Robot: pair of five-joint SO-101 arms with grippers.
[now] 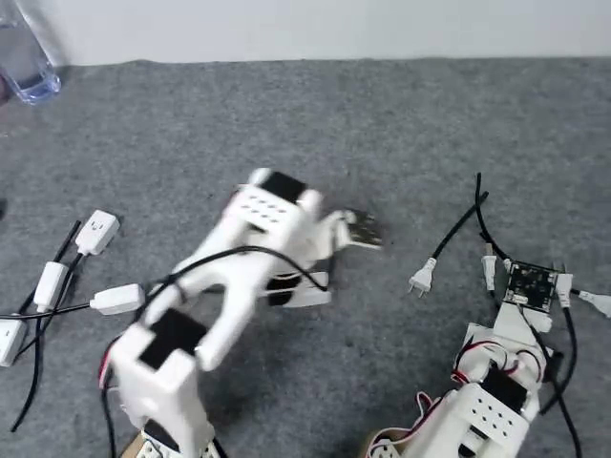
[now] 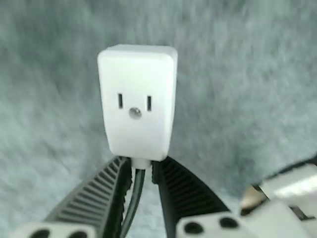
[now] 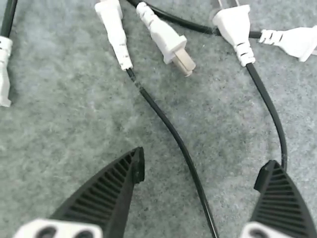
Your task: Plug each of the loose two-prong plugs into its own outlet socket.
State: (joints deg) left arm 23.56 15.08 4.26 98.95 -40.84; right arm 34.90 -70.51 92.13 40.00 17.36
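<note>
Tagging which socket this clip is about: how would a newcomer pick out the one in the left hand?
Find the left arm stretched over the middle of the grey table. Its hand is shut on the cord end of a white socket. The other sockets lie loose at the table's left side; this one alone is gripped.

outlet socket (image 2: 137, 99): white; plugs (image 3: 166, 39): white; cords (image 3: 171, 130): black; fingers (image 3: 106, 198): black, ribbed; table (image 3: 64, 124): grey

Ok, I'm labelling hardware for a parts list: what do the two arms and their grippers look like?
The left arm and right arm have white plastic shells, black motor blocks, grids of small holes, and loose black and red wires. The left gripper and right gripper have black, ribbed, tapering fingers on white bases.
</note>
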